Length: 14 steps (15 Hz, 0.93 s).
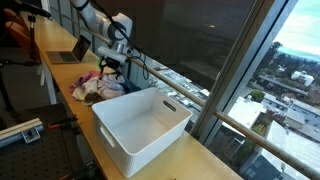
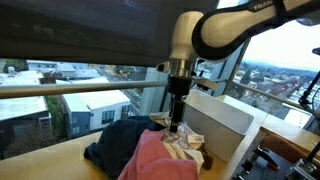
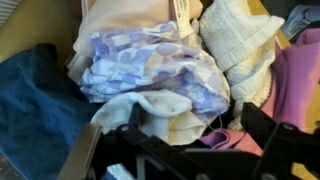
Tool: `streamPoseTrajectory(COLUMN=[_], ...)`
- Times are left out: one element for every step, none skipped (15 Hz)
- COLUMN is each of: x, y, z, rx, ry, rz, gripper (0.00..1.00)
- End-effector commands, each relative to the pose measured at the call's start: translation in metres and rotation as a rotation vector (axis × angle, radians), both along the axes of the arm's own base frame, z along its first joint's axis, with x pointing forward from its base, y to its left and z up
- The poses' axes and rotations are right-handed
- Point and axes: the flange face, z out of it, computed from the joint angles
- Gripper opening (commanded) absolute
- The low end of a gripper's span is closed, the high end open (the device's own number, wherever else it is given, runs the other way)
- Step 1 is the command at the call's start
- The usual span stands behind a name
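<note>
Several garments form a heap (image 1: 97,88) on the desk (image 1: 55,68), just beside the white laundry bin (image 1: 140,122). In an exterior view, the claw (image 1: 112,62) hangs over the heap's side next to the bin. In an exterior view, the claw (image 2: 176,124) has its jaws apart, low over the heap (image 2: 150,155). Wrist view: the lilac checked cloth (image 3: 150,65) lies directly beneath the claw (image 3: 176,150). The tangled layers would probably cause a grab of several garments at once.

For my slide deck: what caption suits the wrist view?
Open gripper poised over a crumpled lilac-checked cloth, with a blue garment and a pink garment to either side.
</note>
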Motion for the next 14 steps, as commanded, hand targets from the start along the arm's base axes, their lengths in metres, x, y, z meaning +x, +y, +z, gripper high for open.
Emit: streamPoseTrajectory(x=[0.007,0.007,0.007,0.007,0.006,0.005,0.004,0.003,0.002,0.001,0.0,-0.001,-0.002,-0.003], y=[0.009,0.009,0.009,0.01,0.011,0.012,0.013,0.013,0.013,0.013,0.011,0.01,0.006,0.003], z=[-0.026,-0.036,-0.046,-0.056,-0.066,-0.075,-0.083,-0.092,-0.098,-0.104,-0.108,-0.111,-0.109,-0.105], rx=[0.017,0.017,0.016,0.013,0.01,0.005,0.001,-0.004,-0.01,-0.015,-0.02,-0.024,-0.027,-0.03], ry=[0.008,0.018,0.031,0.042,0.053,0.062,0.072,0.082,0.089,0.098,0.101,0.105,0.103,0.102], rz=[0.021,0.018,0.016,0.014,0.015,0.015,0.016,0.018,0.019,0.02,0.02,0.022,0.023,0.021], gripper=[1.0,1.0,1.0,1.0,1.0,1.0,1.0,1.0,1.0,1.0,1.0,0.75,0.74,0.68])
